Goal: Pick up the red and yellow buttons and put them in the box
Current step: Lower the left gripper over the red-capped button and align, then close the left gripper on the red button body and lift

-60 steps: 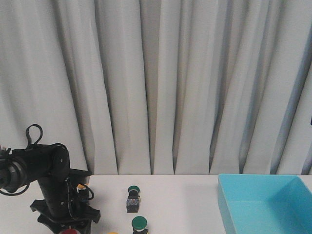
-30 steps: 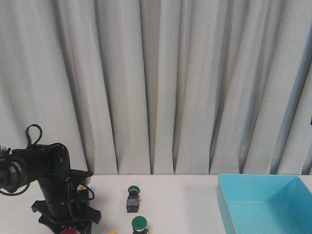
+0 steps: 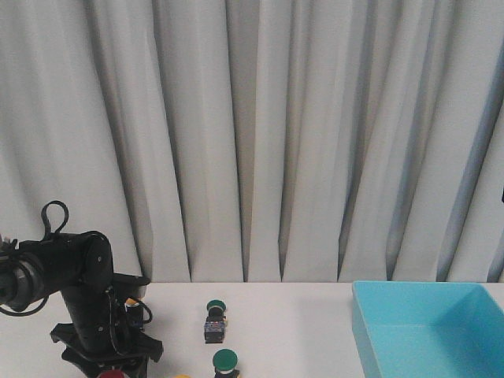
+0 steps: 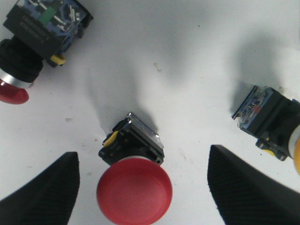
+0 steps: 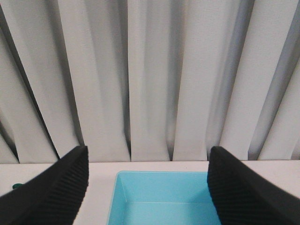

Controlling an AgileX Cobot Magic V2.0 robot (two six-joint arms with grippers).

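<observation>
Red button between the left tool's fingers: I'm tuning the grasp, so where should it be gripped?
Probably the red button by its domed cap's rim, from above. It lies tilted, cap towards the open left tool, dark body behind; the fingers already flank the cap.

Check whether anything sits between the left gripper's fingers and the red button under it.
Nothing visible does. In the left wrist view the left gripper is open, and the red button lies between its fingers with only bare white table on each side. The other buttons lie outside the fingers.
</observation>
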